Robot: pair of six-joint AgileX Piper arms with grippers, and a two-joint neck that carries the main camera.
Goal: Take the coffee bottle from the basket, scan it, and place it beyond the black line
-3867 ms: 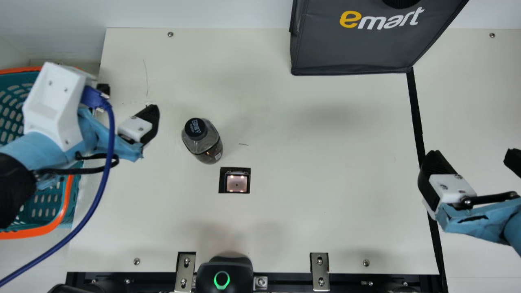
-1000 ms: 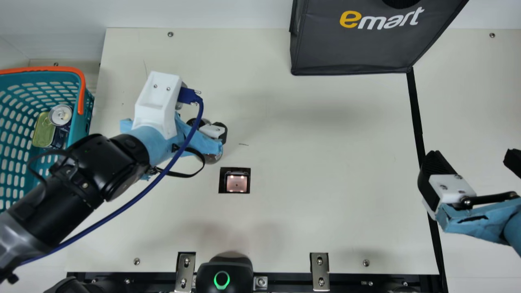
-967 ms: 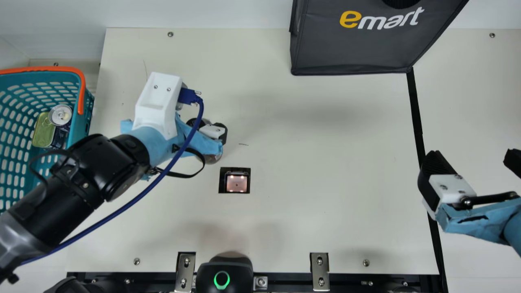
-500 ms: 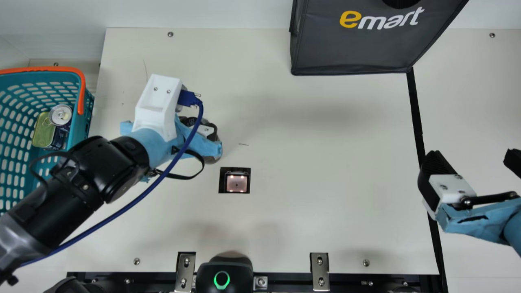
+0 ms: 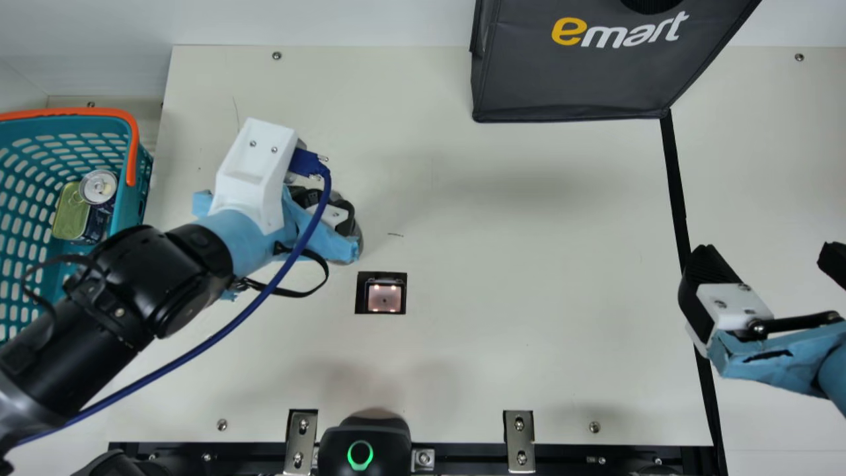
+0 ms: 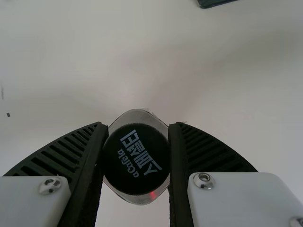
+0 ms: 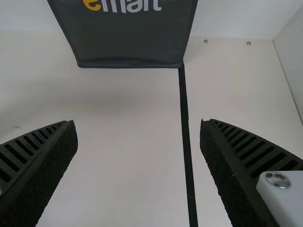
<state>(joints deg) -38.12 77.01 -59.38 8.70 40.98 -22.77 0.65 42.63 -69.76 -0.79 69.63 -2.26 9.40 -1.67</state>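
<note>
Main view: beyond and left of the scanner [image 5: 384,298], our left gripper [image 6: 137,125] pinches the upright bottle [image 6: 136,159]; our right gripper [image 7: 137,123] is spread.

Clear, black-capped coffee bottle [image 6: 136,158], upright between the left fingers [image 5: 347,214], short of the black line [image 5: 677,198]

Bright, diffuse light w/ soft shadows on table [image 5: 529,277], plus sm. lit spots on scanner [image 5: 384,299], main view.

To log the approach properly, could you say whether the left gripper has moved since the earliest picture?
Yes: in the main view, the left gripper has moved rightward, nearer the scanner window.
</note>
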